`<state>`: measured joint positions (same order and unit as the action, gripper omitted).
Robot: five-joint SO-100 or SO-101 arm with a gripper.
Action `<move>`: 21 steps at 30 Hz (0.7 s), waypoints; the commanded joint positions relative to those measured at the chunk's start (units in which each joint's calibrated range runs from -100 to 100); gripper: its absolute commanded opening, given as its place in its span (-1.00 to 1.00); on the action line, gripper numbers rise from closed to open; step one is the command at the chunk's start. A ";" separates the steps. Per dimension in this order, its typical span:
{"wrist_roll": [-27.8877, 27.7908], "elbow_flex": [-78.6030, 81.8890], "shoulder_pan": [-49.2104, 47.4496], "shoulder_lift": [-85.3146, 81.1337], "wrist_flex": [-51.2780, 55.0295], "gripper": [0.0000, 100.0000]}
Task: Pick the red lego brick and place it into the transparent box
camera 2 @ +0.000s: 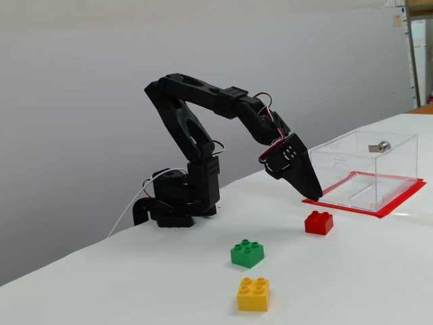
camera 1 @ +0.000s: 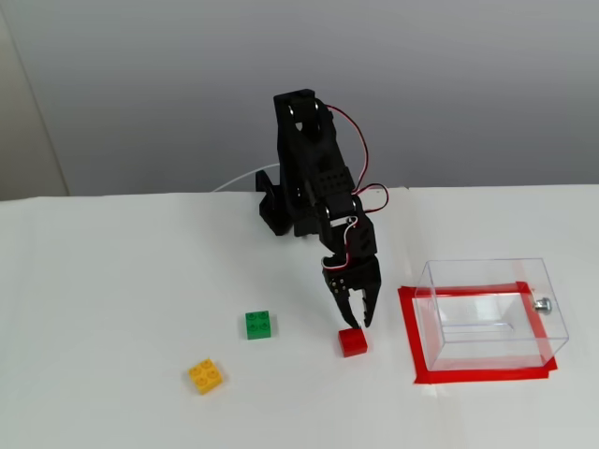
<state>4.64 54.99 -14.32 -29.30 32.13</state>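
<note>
The red lego brick (camera 1: 353, 342) lies on the white table, left of the transparent box (camera 1: 491, 313); it also shows in the other fixed view (camera 2: 318, 222). The box (camera 2: 365, 169) stands inside a red tape outline, empty, with a small silver knob (camera 1: 542, 305) on its right wall. My gripper (camera 1: 360, 323) points down, just above and slightly behind the red brick, not touching it. Its jaws look closed together and hold nothing. From the side, the gripper (camera 2: 315, 194) hangs between the brick and the box.
A green brick (camera 1: 259, 325) lies left of the red one and a yellow-orange brick (camera 1: 205, 375) lies nearer the front left. The red tape outline (camera 1: 412, 346) frames the box. The arm's base (camera 1: 281, 210) stands at the back of the table.
</note>
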 commanded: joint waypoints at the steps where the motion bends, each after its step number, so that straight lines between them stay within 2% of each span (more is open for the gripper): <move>1: -0.31 -1.91 -2.21 0.41 -0.11 -0.60; 4: 0.06 -1.64 -3.39 0.49 -0.19 -0.42; 8: -0.15 -1.64 -4.80 0.58 -0.72 -0.32; 21: 0.00 -3.45 -5.76 8.13 -0.89 -0.30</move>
<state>4.69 54.81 -19.76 -22.54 31.88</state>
